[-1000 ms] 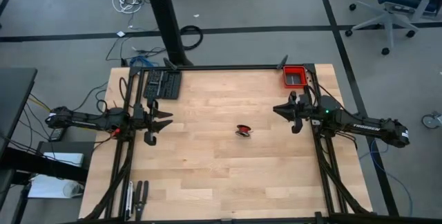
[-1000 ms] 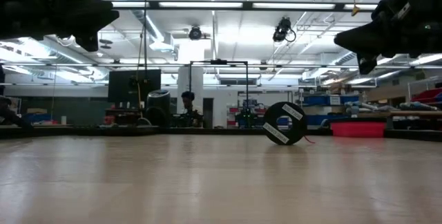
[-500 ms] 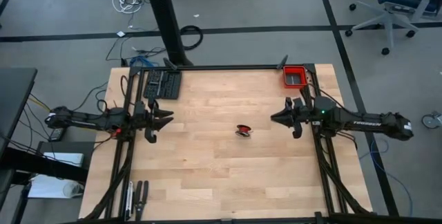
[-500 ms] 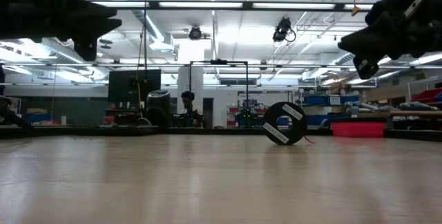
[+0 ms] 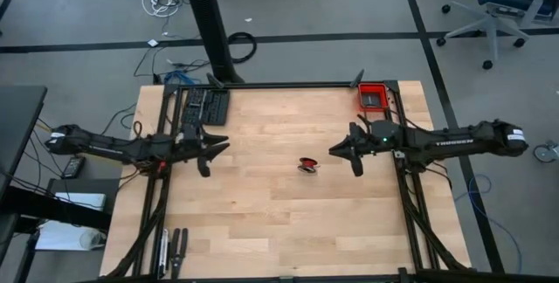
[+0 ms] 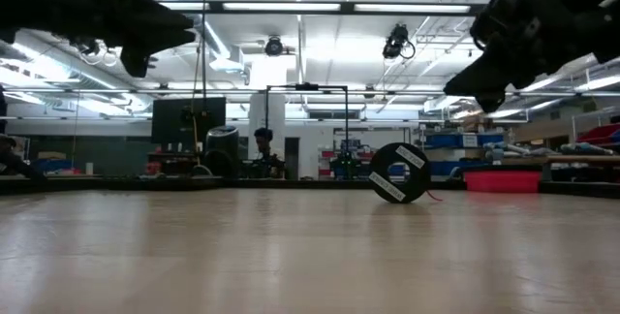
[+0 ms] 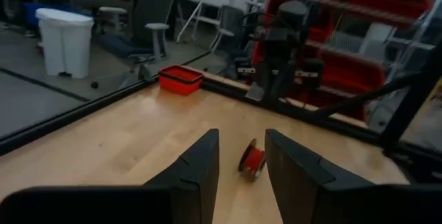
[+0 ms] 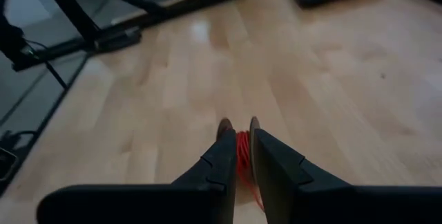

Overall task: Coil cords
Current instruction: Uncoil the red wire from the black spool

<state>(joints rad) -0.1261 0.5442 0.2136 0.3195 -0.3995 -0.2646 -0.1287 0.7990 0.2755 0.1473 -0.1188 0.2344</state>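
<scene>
The red cord (image 5: 307, 164) is wound on a small spool with black side discs (image 6: 400, 172). The spool stands on edge near the table's middle, and a short red strand (image 6: 432, 198) trails from it. My left gripper (image 5: 223, 149) hovers left of the spool, level and open; the spool (image 7: 252, 160) shows far off through its gap (image 7: 242, 156). My right gripper (image 5: 336, 152) hovers just right of the spool, tipped down a little, with a narrow gap (image 8: 239, 131) through which the cord (image 8: 242, 149) shows. Neither gripper touches the spool.
A red bin (image 5: 373, 97) sits at the far right corner of the table. A black tray of parts (image 5: 205, 106) lies at the far left. Some tools (image 5: 172, 248) lie near the front left edge. Bare wood surrounds the spool.
Both grippers have moved in toward the spool at the table's middle, the left toward the right edge and the right toward the left edge. The right gripper has tipped downward. The spool has stayed where it was.
</scene>
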